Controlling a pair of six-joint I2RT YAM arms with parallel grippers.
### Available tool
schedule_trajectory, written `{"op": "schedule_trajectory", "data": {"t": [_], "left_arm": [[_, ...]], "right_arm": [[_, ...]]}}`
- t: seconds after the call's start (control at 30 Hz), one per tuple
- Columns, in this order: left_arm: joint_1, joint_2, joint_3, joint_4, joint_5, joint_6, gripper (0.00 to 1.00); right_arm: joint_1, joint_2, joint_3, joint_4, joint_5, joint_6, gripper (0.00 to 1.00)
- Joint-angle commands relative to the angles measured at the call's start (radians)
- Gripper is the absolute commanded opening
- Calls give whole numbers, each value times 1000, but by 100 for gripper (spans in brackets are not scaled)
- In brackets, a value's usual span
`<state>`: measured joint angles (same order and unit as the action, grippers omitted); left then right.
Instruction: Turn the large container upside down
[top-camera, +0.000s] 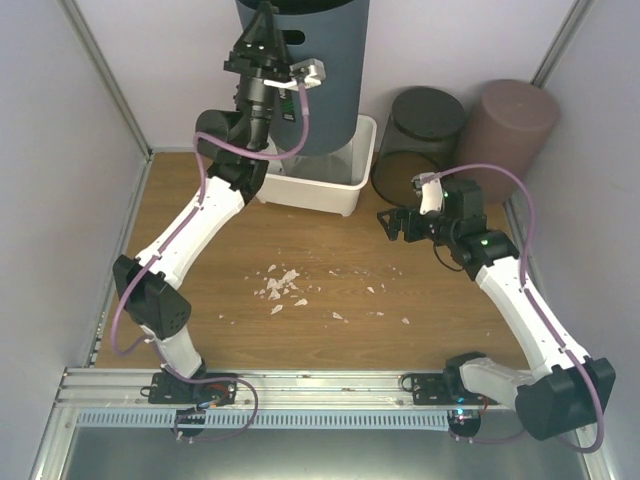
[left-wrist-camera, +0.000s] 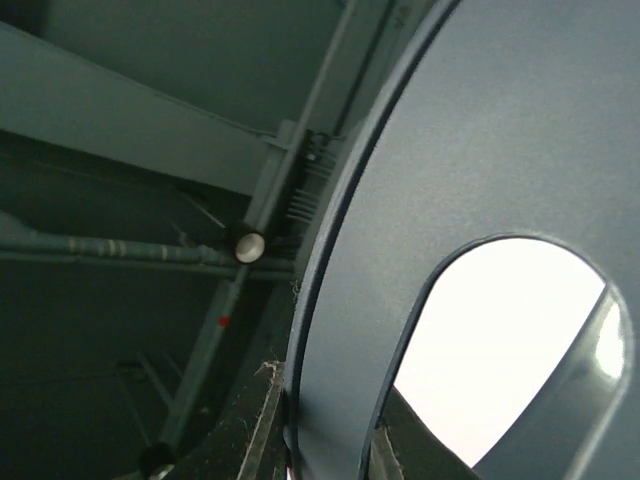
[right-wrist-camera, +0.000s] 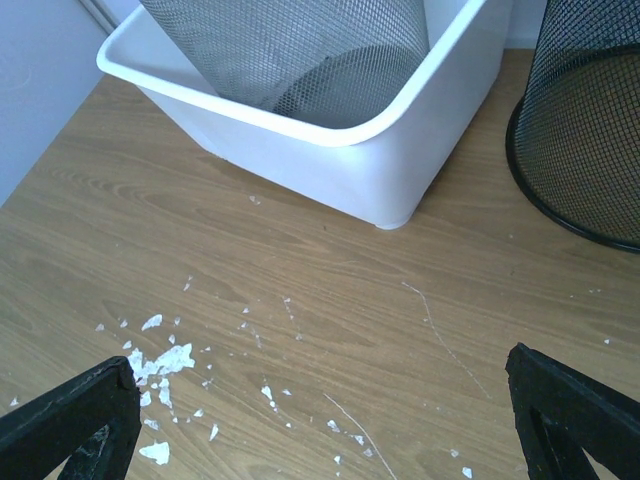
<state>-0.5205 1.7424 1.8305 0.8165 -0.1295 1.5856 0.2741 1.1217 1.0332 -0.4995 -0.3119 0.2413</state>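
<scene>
Left gripper (left-wrist-camera: 322, 452) fingers straddle the container (top-camera: 335, 75) wall beside its handle hole, apparently clamped. Its lower end sits in the tub (top-camera: 345, 195). Right gripper (right-wrist-camera: 320, 410) hangs spread, holding nothing. Likely mid-flip; next, lift clear and rotate without slipping.

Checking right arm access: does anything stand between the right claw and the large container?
Only the tub's near wall, which covers the base of the container. Above that rim, the container's side lies exposed to the open right claw.
</scene>
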Motion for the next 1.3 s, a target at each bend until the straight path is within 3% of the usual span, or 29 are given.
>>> {"op": "schedule_trajectory", "data": {"t": [0.0,0.17,0.33,0.47,0.63,0.73,0.97,1.07,1.27], "left_arm": [[-7,-78,9,205,40,-7,9],[-23,-100,14,217,45,-16,2],[-53,-144,-20,217,45,-26,2],[-90,-202,-47,139,4,-92,1],[-139,-284,-71,-147,-99,-329,0],[-147,-331,-69,-383,-130,-558,0],[-151,-411,-62,-852,-13,-1018,0],[-158,-427,-85,-975,42,-1172,0],[-183,-466,-235,-1065,153,-1387,0]], "right_arm": [[8,-23,18,16,24,10,100],[8,-56,46,-3,58,6,100],[7,-126,106,-45,126,3,100],[7,-198,190,-120,200,1,100],[7,-259,348,-246,281,7,100],[7,-281,422,-322,346,28,99],[8,-303,534,-473,439,114,100],[7,-316,606,-546,513,152,100],[8,-312,787,-651,582,190,100]]}}
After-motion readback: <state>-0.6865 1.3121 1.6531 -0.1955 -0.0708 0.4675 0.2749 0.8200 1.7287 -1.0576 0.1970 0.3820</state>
